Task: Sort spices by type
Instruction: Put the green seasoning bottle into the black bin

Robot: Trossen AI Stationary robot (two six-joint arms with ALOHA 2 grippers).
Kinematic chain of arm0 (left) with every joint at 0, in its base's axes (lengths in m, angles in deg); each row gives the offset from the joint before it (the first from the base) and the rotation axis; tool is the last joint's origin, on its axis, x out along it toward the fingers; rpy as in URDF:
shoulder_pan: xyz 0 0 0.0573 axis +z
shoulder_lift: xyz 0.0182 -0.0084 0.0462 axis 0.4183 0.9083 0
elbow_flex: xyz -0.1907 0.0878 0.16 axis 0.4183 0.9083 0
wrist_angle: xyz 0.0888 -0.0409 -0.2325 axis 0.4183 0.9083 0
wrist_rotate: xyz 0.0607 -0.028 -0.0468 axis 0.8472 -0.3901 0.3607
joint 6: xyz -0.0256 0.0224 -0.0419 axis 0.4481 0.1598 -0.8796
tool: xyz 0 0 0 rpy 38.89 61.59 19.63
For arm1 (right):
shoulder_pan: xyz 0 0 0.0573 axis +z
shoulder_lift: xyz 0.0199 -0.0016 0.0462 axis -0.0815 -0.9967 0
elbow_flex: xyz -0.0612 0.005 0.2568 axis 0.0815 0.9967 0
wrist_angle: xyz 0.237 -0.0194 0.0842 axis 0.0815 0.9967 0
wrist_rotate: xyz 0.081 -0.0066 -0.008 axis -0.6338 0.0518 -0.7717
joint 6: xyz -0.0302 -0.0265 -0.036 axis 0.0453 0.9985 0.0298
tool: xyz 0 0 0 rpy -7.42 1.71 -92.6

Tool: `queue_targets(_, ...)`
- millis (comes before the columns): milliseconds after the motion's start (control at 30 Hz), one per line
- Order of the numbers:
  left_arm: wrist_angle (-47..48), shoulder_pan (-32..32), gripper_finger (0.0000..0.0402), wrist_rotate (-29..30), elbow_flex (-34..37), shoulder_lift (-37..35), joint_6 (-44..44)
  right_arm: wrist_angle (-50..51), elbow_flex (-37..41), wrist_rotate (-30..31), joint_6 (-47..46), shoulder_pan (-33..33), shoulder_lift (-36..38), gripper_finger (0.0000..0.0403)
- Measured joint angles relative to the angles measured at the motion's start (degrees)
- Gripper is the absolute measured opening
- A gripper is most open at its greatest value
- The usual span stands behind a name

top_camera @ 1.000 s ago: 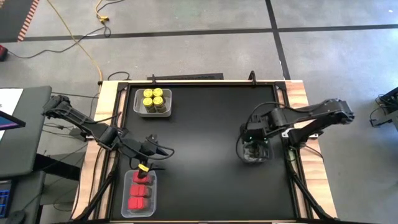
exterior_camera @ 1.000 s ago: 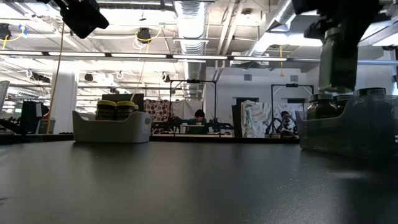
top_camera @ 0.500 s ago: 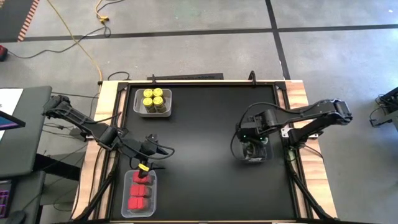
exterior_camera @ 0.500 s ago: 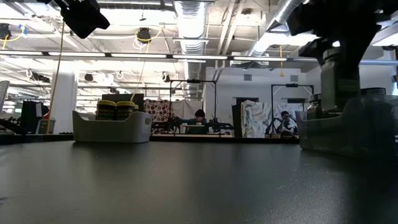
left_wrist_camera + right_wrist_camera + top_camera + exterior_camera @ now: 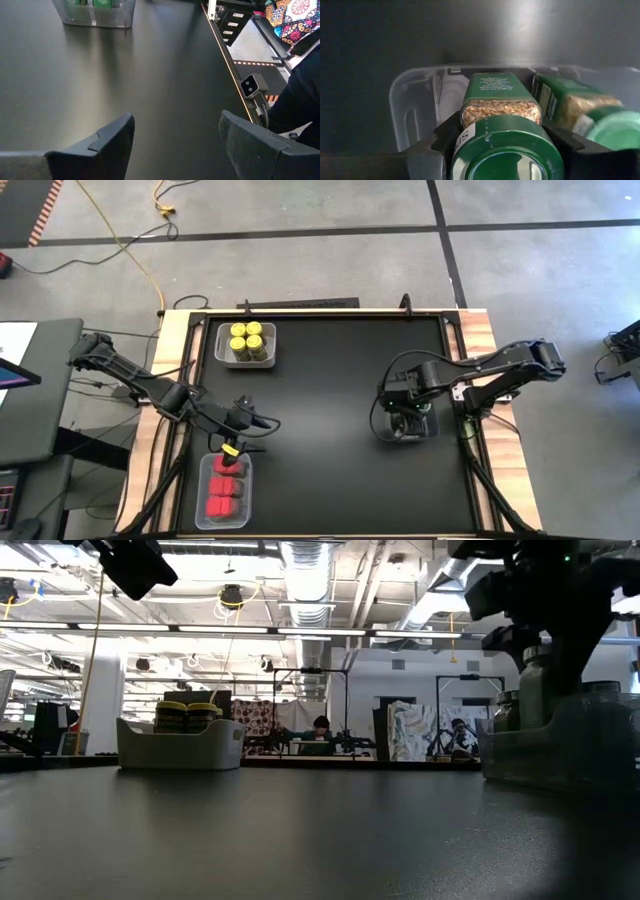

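My right gripper (image 5: 504,134) hovers over the clear bin (image 5: 410,427) by the table's right edge, shut on a green-lidded spice jar (image 5: 502,107). Two more green-lidded jars (image 5: 570,107) lie in that bin. In the low view the held jar (image 5: 533,690) stands upright, its lower part behind the bin wall (image 5: 560,755). My left gripper (image 5: 258,425) is open and empty above the bin of red spice containers (image 5: 225,490) near the left edge. The yellow-lidded jars (image 5: 246,338) sit in a far-left bin. My right gripper pinches the green-lidded jar between its two fingers (image 5: 445,140), at the upper body just below the lid (image 5: 505,152). It comes from above, pointing down. The jar hangs upright with its lower end inside the clear bin; whether it touches the bin floor is hidden.
The black table (image 5: 320,410) has a raised frame along its edges. The bin with yellow lids shows far off in the low view (image 5: 180,740). A wide bare stretch of table lies between the three bins. People sit in the room beyond the far edge (image 5: 320,730).
My right gripper has moved down and slightly toward the table's left, staying shut on the green-lidded jar. The jar has sunk from above the clear bin's rim to partly inside it, still upright. The left arm has kept still.
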Motion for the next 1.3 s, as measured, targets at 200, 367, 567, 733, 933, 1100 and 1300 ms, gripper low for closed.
queue_targets(200,0.0,0.0,0.0279,0.0,0.0,0.0,0.0,-2.0,3.0,0.1,0.0,-1.2,-0.1,0.0217)
queue_targets(367,0.0,0.0,0.0279,0.0,0.0,0.0,0.2,-3.6,3.2,0.1,1.1,-2.1,-0.1,0.0217)
queue_targets(567,0.0,0.0,0.0279,0.0,0.0,0.0,0.2,-3.0,3.2,0.1,2.6,-3.4,-0.6,0.0217)
queue_targets(733,0.0,0.0,0.0279,0.0,0.0,0.0,0.2,-3.4,3.2,0.0,4.1,-3.3,-0.6,0.0217)
queue_targets(933,0.0,0.0,0.0279,0.0,0.0,0.0,0.5,-3.5,3.2,-0.1,4.7,-3.4,-0.6,0.0217)
queue_targets(1100,0.0,0.0,0.0279,0.0,0.0,0.0,0.6,-3.1,3.2,-1.3,4.4,-3.3,-1.3,0.0217)
queue_targets(1300,0.1,0.0,0.0279,0.0,0.0,0.0,0.6,-2.7,3.2,-1.3,4.2,-2.7,-3.8,0.0217)
